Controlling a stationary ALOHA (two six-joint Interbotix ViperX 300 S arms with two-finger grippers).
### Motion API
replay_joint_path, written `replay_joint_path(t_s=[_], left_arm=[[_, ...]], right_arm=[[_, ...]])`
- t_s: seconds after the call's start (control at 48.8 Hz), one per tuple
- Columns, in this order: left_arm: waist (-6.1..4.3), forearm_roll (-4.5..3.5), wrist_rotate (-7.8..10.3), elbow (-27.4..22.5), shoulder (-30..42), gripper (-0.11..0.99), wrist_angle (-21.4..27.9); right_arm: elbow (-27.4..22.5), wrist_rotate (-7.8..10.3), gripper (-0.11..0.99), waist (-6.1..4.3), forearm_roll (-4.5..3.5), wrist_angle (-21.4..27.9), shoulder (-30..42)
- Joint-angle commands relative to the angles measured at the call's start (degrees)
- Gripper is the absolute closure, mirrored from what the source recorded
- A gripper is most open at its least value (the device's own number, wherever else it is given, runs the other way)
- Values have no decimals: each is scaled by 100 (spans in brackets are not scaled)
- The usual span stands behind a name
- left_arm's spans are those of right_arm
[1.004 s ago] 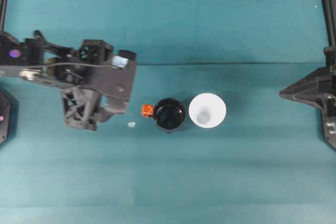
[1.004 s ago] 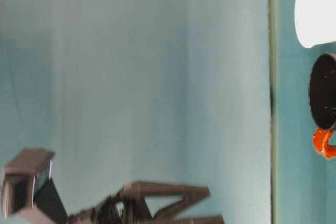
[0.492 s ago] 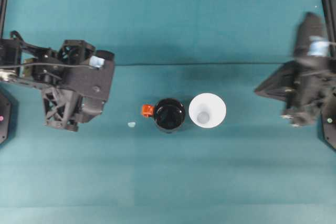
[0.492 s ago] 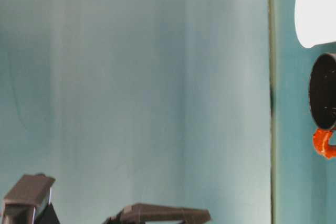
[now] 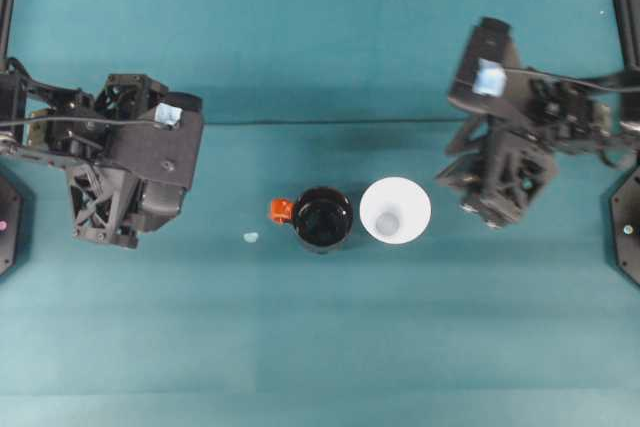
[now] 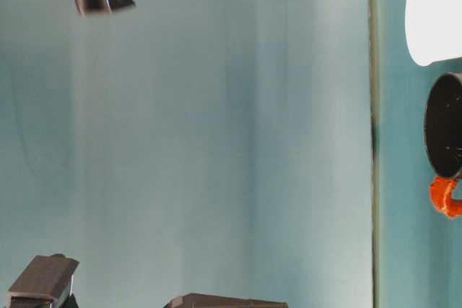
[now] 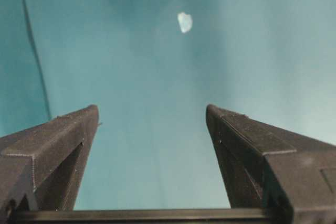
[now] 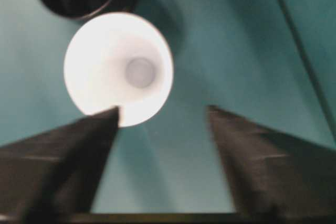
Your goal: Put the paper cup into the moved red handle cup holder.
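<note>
i am holding my left gripper wide and empty over bare teal table, well left of the red handle cup holder, leaving it free to receive. the holder is sitting upright mid-table with its handle toward that side, the paper cup standing just beside it, mouth up. i am bringing my right gripper in wide and empty near the cup, i judge to grasp its rim.

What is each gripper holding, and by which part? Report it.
Nothing is held. The left gripper and right gripper are both open and empty; the paper cup stands free beside the red handle cup holder.
</note>
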Motion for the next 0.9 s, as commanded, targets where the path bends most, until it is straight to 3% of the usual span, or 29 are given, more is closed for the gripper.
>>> replay_joint_path(t_s=[0.0, 0.102, 0.184, 0.348, 0.574, 0.82, 0.881], left_arm=[[18, 9, -9, -62, -88, -1, -35], [35, 9, -9, -53, -88, -1, -35], [35, 9, -9, -44, -88, -1, -35], [62, 9, -9, 9, -88, -1, -44], [79, 9, -9, 53, -88, -1, -220], [79, 9, -18, 79, -62, 0, -264], [79, 9, -26, 88, -62, 0, -264]], right_arm=[[-290, 26, 31, -53, 9, 185, 97], [-431, -9, 3, -62, -44, 396, 229], [-501, -9, -10, -62, -62, 483, 290], [-563, 53, -11, -105, -62, 606, 492], [-598, 202, -11, -132, 44, 571, 1107], [-756, 281, -11, -18, 62, 448, 1644], [-773, 343, -11, 18, 97, 387, 1767]])
